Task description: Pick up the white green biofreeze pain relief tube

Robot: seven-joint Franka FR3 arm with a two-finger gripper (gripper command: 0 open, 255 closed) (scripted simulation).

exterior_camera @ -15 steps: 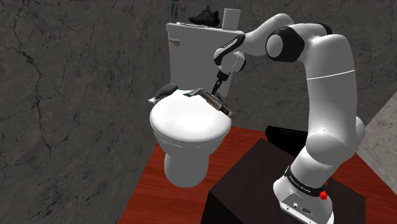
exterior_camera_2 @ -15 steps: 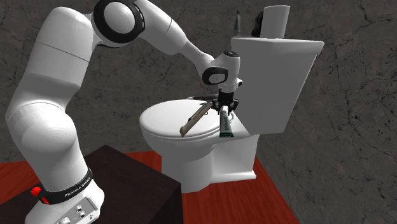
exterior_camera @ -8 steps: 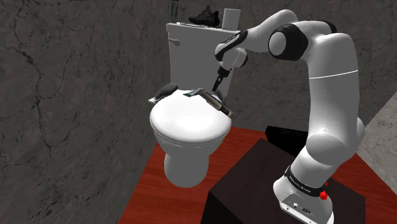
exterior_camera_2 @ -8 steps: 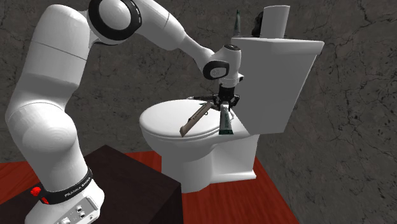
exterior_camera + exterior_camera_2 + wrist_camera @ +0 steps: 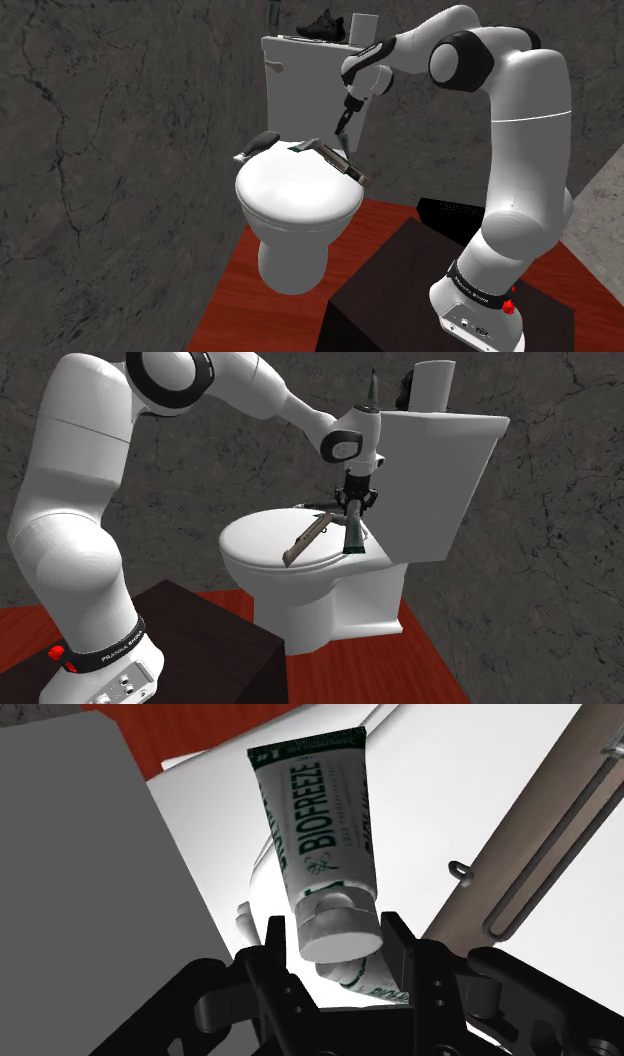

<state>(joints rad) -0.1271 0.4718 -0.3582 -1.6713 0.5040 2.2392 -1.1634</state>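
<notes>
**Tube clamped at cap end, hanging over toilet lid**

- Gripper (image 5: 338,942): both black fingers (image 5: 276,950) pressed against the white cap of the tube (image 5: 315,824), one on each side. The grip is closed on it.
- Tube: white with dark green "BIOFREEZE" lettering. The cap sits between the fingers and the flat crimped end points away from the hand.
- In the second exterior view the tube hangs nearly upright below the gripper, beside the tank (image 5: 430,482). Its lower end is at the rim of the toilet lid (image 5: 255,542). Contact with the lid: cannot tell.
- A short gun with a brown stock lies on the lid just beside the tube, not touching it.
- In the wrist view, a second white item with green print (image 5: 368,984) lies under the cap, partly hidden.
- On top of the tank: a black shoe (image 5: 322,24).
- Floor (image 5: 260,310): red-brown boards.
</notes>
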